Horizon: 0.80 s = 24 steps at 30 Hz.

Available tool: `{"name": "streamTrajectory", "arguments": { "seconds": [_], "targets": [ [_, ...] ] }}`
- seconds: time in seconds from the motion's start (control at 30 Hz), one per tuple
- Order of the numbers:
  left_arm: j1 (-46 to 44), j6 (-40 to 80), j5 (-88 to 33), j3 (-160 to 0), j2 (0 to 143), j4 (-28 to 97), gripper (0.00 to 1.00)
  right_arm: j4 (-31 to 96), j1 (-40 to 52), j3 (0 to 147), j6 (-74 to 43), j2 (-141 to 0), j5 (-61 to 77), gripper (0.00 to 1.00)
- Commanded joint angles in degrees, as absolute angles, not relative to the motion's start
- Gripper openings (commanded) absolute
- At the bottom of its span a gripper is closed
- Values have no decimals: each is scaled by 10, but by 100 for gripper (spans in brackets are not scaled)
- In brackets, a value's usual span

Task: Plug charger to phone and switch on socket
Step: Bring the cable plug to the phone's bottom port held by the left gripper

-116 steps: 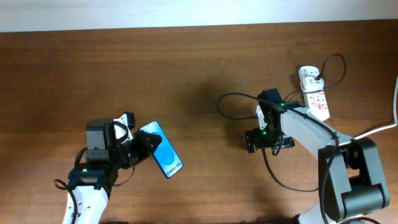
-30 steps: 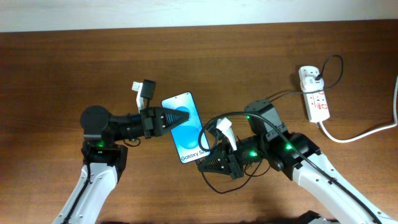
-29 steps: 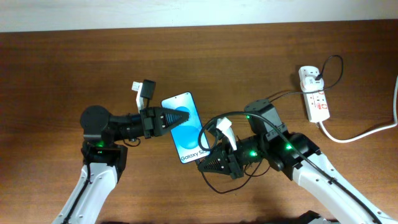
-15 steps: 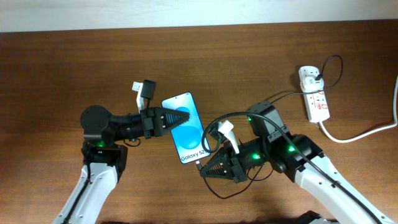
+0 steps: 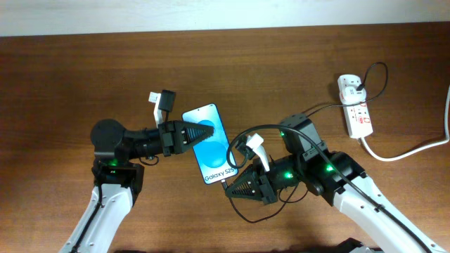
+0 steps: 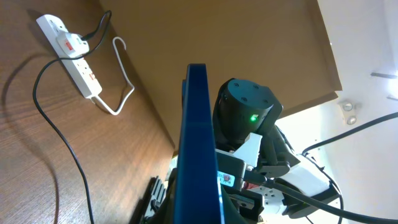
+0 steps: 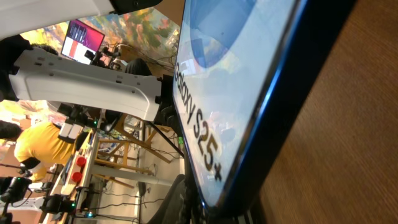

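Phone (image 5: 218,158) at the centre of the overhead frame, clamped in the closed left gripper (image 5: 209,131). At its lower end, right gripper (image 5: 232,190) pinched shut on the charger (image 5: 325,107) tip. Socket (image 5: 355,105) at upper right on the table (image 5: 281,63), charger's plug head in it.

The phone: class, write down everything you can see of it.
The phone is slim with a dark blue edge, its lit screen showing blue circles and "Galaxy S25+". The left gripper clamps its upper half, screen up. The right gripper holds the charger tip at its bottom edge; whether it is seated cannot be told.
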<state>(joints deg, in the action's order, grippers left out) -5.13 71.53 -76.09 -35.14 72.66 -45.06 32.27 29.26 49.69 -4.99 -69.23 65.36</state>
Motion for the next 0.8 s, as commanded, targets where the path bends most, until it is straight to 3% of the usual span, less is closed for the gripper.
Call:
{"name": "streamTrajectory", "arguments": {
  "seconds": [0.0, 0.4, 0.57, 0.77],
  "targets": [
    [-52, 710, -770, -359, 725, -454, 0, 306, 296, 502, -55, -685, 645, 4],
    [-57, 619, -881, -359, 725, -454, 0, 218, 296, 519, -81, -685, 662, 4],
    [-111, 599, -863, -359, 725, -454, 0, 166, 295, 524, -108, -685, 662, 4],
    [-113, 599, -868, -359, 725, -454, 0, 62, 294, 525, -171, -685, 653, 4]
  ]
}}
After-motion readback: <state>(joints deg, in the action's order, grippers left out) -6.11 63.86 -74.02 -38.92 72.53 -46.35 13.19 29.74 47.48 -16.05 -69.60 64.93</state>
